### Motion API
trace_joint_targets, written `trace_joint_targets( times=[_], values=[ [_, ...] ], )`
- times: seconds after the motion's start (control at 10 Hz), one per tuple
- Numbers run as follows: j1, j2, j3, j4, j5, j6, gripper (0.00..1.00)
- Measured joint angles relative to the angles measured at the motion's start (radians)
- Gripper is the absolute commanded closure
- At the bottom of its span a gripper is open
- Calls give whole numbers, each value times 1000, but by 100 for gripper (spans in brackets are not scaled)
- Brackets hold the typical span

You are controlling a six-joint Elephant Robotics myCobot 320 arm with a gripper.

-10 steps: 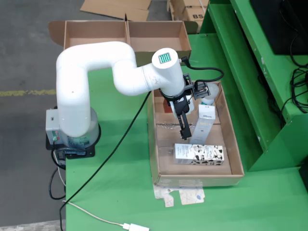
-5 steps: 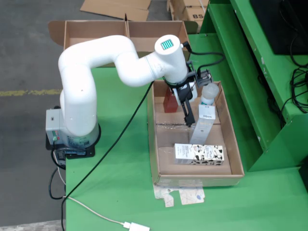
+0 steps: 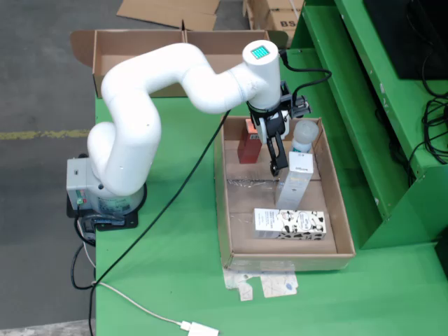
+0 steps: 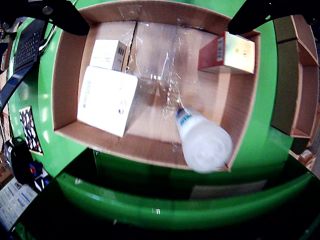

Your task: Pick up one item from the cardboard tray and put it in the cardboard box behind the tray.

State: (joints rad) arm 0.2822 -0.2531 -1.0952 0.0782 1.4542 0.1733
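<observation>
1. Gripper hangs over the tray, fingers spread wide, holding nothing.
2. Below it in the wrist view: white carton, bottle, red box.
3. Box sits behind the tray.

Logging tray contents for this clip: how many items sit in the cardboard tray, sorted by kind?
White boxes: 2, a tall one and a flat patterned one
Red boxes: 1
White bottles: 1
Total: 4
</observation>
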Motion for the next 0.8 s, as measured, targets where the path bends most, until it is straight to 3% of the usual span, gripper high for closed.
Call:
trace_joint_targets(
  times=[0.5,0.8],
  values=[
    [0,-242,235,-230,-25,11,0],
    [-35,-382,373,-165,-46,12,0]
  ],
)
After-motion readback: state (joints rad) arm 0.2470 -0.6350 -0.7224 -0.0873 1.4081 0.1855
